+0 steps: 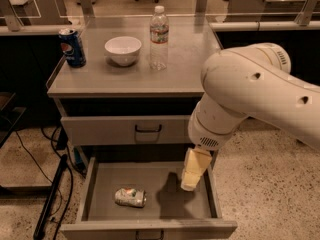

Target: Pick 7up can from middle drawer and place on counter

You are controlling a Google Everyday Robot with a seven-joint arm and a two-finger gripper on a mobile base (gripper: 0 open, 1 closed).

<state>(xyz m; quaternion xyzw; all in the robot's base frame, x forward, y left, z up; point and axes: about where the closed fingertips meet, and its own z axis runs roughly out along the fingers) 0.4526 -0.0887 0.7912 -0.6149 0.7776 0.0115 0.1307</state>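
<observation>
The 7up can (pixel 130 197) lies on its side on the floor of the open middle drawer (pixel 100 206), left of centre. It is silvery-white with green and red print. My gripper (pixel 193 170) hangs from the big white arm over the right part of the drawer, well to the right of the can and above it, not touching it. The counter (pixel 185 66) is the pale grey top of the cabinet above the drawers.
On the counter stand a blue Pepsi can (pixel 73 47) at the left, a white bowl (pixel 123 50) and a clear water bottle (pixel 159 31). A shut drawer front with a black loop handle (pixel 148 129) sits above the open drawer. Black cables (pixel 52 194) lie on the floor at the left.
</observation>
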